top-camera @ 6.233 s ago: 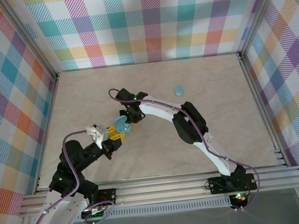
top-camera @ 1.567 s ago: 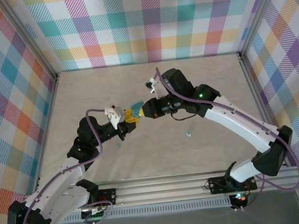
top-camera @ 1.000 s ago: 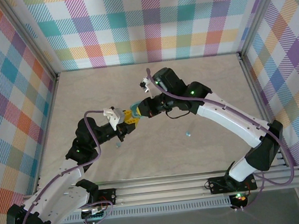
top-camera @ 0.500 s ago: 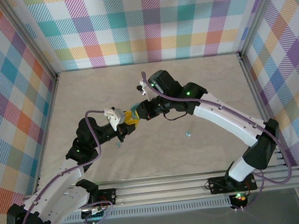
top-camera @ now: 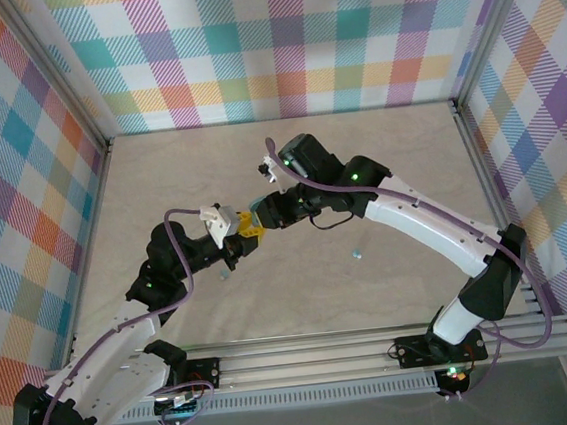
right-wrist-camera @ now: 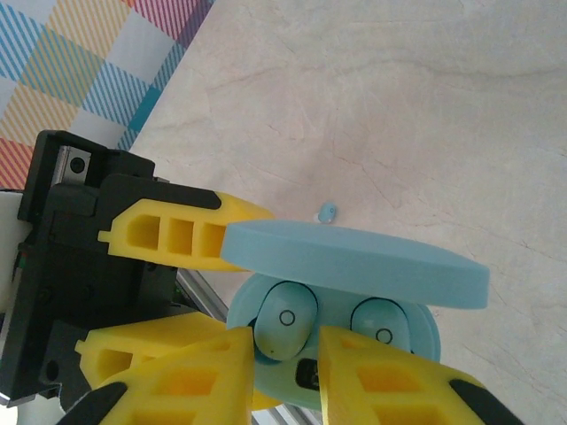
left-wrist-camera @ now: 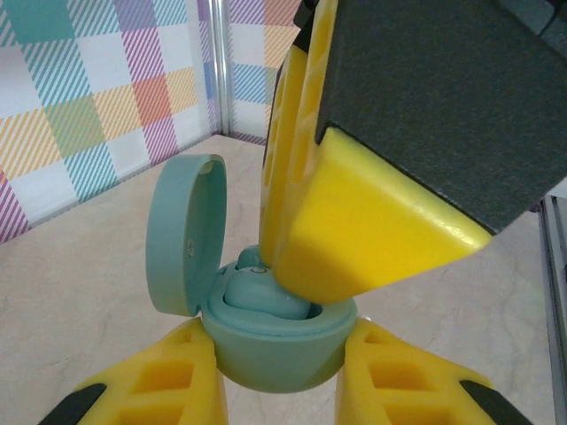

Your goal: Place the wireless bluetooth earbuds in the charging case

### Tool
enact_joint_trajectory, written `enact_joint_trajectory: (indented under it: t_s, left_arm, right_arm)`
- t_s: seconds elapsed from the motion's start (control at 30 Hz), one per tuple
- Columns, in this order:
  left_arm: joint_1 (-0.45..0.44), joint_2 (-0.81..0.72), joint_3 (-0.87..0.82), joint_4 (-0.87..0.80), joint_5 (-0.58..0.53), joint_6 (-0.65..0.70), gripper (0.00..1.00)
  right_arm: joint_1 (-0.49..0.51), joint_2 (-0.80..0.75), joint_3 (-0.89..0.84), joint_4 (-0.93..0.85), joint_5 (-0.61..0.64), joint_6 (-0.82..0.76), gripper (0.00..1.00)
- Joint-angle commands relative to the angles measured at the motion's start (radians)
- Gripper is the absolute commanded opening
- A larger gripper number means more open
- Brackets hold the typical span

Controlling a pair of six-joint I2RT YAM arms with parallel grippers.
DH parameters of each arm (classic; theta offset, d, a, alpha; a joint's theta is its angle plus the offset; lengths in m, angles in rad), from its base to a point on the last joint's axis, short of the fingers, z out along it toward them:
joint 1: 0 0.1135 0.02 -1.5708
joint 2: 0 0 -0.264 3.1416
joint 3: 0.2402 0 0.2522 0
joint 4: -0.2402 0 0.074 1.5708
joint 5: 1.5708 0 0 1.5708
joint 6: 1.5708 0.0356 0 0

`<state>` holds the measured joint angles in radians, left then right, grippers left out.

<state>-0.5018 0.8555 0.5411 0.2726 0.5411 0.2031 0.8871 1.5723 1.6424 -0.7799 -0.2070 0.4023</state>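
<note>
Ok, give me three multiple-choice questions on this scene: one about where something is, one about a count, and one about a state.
1. Where is the charging case?
A) lying on the table
B) held by the left gripper
C) against the back wall

2. In the right wrist view, how many earbuds sit in the case?
A) two
B) none
C) four

3. The case lid is:
A) shut
B) detached
C) open

Answers: 1 B, yellow fingers flank its base. 2 A, two buds fill the sockets. 3 C, it stands hinged up.
</note>
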Motion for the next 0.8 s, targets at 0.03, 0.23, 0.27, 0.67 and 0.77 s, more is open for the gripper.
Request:
enact_joint_trajectory:
  t_s: [0.03, 0.23, 0.27, 0.67, 0.77]
  left_arm:
    - [-0.011, -0.005, 0.022, 0.042, 0.019, 0.013, 0.05]
    - [-0.011, -0.007, 0.022, 0.039, 0.017, 0.014, 0.05]
    - [-0.011, -0.009, 0.022, 0.039, 0.017, 0.014, 0.05]
    - [-0.011, -0.026, -0.004, 0.084, 0.02, 0.002, 0.05]
    - [-0.011, -0.039, -0.01, 0.091, 0.023, -0.003, 0.05]
  right_arm:
    - [0.009, -0.003, 0.039, -0.01, -0.017, -0.008, 0.27]
    - [0.009, -0.003, 0.054, -0.025, -0.013, -0.007, 0.31]
    - [0.009, -0.006, 0.062, -0.031, -0.008, -0.012, 0.31]
    - [-0.056, -0.092, 0.14, -0.077, 0.091, -0.041, 0.36]
    - [-0.106, -0.075, 0.142, -0.084, 0.069, -0.023, 0.37]
